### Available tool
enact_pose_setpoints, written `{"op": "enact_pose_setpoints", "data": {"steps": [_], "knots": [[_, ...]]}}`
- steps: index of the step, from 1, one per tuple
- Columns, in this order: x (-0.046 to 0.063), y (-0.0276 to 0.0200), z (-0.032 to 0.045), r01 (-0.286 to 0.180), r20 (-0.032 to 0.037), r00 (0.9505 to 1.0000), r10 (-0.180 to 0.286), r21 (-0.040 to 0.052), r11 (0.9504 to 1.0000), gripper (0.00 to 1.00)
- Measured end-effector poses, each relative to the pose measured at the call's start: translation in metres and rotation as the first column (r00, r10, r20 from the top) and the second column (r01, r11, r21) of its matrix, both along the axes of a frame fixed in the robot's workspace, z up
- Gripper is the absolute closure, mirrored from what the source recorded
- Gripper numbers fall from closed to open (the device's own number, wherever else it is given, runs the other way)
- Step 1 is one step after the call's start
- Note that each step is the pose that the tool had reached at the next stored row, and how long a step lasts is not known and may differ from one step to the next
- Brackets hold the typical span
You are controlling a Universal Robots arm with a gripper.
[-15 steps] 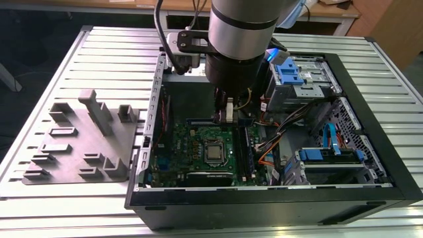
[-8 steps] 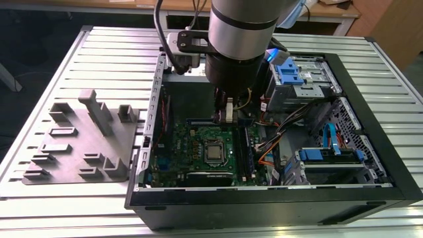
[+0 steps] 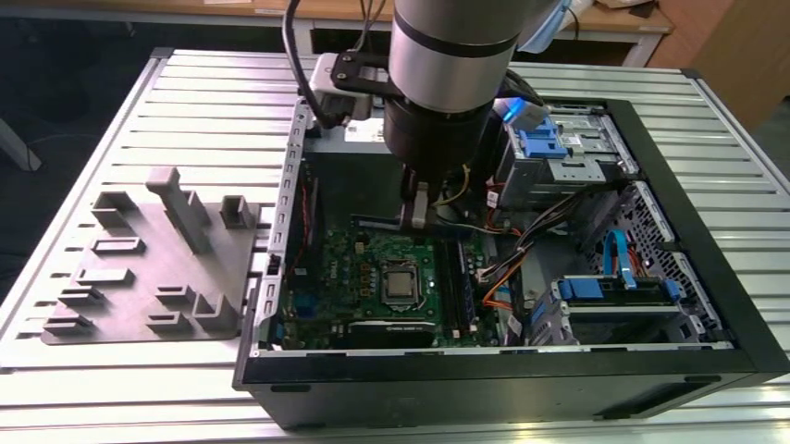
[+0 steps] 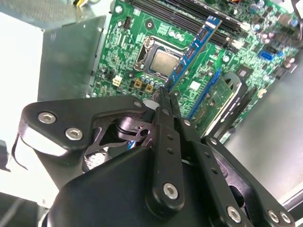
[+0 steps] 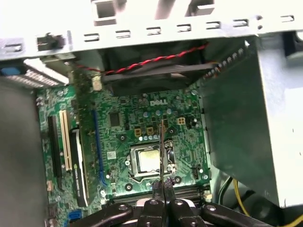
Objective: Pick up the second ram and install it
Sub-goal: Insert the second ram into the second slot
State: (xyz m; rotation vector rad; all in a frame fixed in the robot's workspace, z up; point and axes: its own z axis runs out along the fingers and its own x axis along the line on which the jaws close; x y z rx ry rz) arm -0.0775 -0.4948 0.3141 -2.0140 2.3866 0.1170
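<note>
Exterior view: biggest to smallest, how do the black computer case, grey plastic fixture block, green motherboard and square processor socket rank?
1. Black computer case
2. Grey plastic fixture block
3. Green motherboard, partly behind the arm; close to the block
4. Square processor socket

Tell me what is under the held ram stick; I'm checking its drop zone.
Below the second ram, shut in the gripper, lies the green motherboard by its processor socket. The gripper body covers the board nearer the camera.

Silver-grey arm (image 3: 450,46), black screw-studded jaws
</note>
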Motion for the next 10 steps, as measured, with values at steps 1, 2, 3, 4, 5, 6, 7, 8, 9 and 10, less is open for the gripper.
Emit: {"op": "enact_pose_setpoints", "data": {"steps": [1, 2, 3, 4, 5, 6, 7, 8, 9, 10], "knots": [[0.0, 0.0, -0.0001, 0.018, 0.0, 0.9998, -0.018, 0.0, 0.9998, 0.92], [0.0, 0.0, -0.0003, 0.038, 0.0, 0.9993, -0.038, 0.0, 0.9993, 0.92], [0.0, 0.0, -0.0004, 0.055, 0.0, 0.9985, -0.055, 0.0, 0.9985, 0.92], [0.0, 0.0, -0.0005, 0.073, -0.0001, 0.9973, -0.073, 0.0, 0.9973, 0.92], [0.0, 0.0, -0.0007, 0.091, 0.0, 0.9958, -0.091, 0.0001, 0.9958, 0.92], [0.0, 0.0, -0.0008, 0.109, 0.0, 0.994, -0.109, 0.0, 0.994, 0.92], [0.0, 0.0, -0.0009, 0.127, 0.0, 0.9919, -0.127, 0.0, 0.9919, 0.92], [0.0, 0.0, -0.0011, 0.145, 0.0, 0.9895, -0.145, 0.0, 0.9895, 0.92], [0.0, 0.0, -0.0012, 0.163, 0.0, 0.9867, -0.163, 0.0, 0.9867, 0.92], [0.0, 0.0, -0.0014, 0.181, 0.0, 0.9835, -0.181, 0.0, 0.9835, 0.92]]}}
